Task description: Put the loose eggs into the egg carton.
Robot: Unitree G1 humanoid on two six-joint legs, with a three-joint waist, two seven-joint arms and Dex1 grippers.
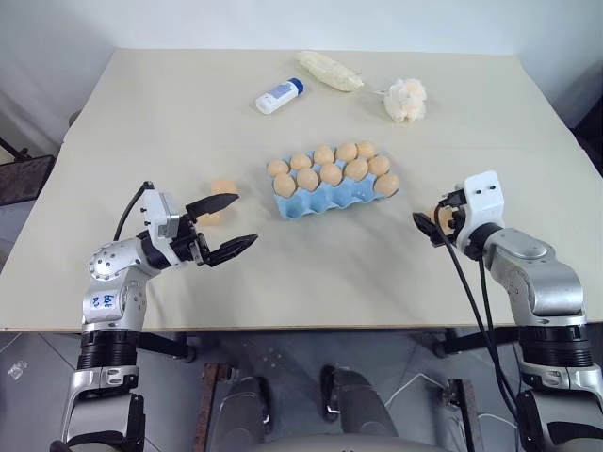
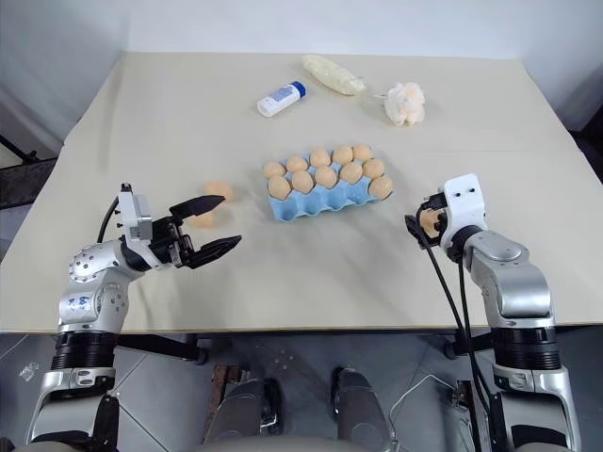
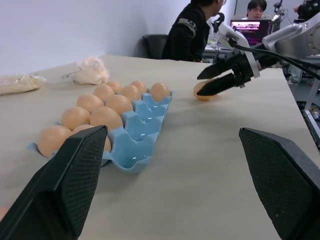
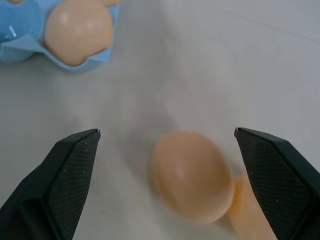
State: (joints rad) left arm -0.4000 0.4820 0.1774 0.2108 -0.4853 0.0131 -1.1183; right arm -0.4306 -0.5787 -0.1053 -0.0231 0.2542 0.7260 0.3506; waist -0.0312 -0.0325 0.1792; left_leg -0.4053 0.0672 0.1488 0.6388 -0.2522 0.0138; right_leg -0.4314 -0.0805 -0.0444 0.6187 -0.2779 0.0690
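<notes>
The light blue egg carton (image 1: 325, 201) lies at the table's middle with several tan eggs in its two far rows; its near cups are bare but for one egg at the right end. One loose egg (image 1: 222, 187) rests just beyond my left gripper (image 1: 243, 218), which is open and empty, and a tan patch (image 1: 209, 218) shows under its upper finger. Another loose egg (image 4: 192, 175) lies on the table right in front of my open right gripper (image 4: 167, 131), between the lines of its fingers and untouched. A second tan rounded shape (image 4: 250, 212) sits against it. The left wrist view also shows that egg (image 3: 201, 90) at the right gripper (image 3: 212, 82).
At the table's far side lie a white bottle with a blue cap (image 1: 279, 96), a pale yellow bag (image 1: 330, 71) and a white fluffy wad (image 1: 407, 99). People (image 3: 192, 30) sit at desks beyond the table's right edge.
</notes>
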